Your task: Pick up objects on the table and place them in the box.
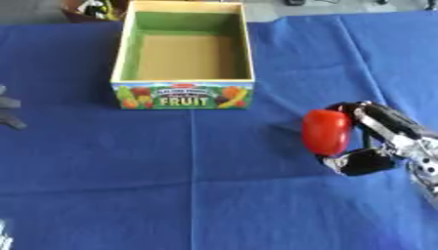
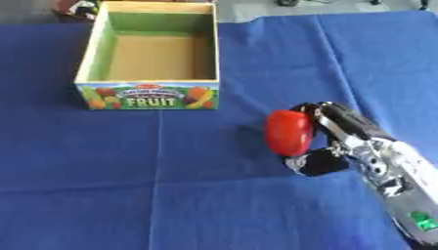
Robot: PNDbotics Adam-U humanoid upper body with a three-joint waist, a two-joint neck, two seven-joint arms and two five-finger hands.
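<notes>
Fingers of our left hand (image 1: 9, 112) show as a few grey tips at the nine o'clock edge of the left eye view, lying relaxed and apart well above the blue cloth (image 1: 214, 185) and holding nothing; the right eye view does not show them at all. Moving rightward, we see the box (image 1: 183, 95) at about eleven o'clock on the surface, upright, its open top toward us. Its inner walls are green, its floor is a bare tan, and its near face carries pictures of fruit and the word FRUIT in pale letters. We see nothing inside it. The cloth covers the whole surface and shows straight fold creases, one running from the box's near edge toward six o'clock and another crossing it from side to side. Further right, at about three o'clock, we find the red object (image 2: 288, 132), smooth, rounded and about as wide as tall, between the fingers and thumb of our right hand (image 2: 338, 141). That hand comes in from the five o'clock corner, black with silver parts, its fingers curled over the object's top and far side while the thumb presses in from below. The object sits well apart from the box, and we cannot tell whether it touches the cloth.
</notes>
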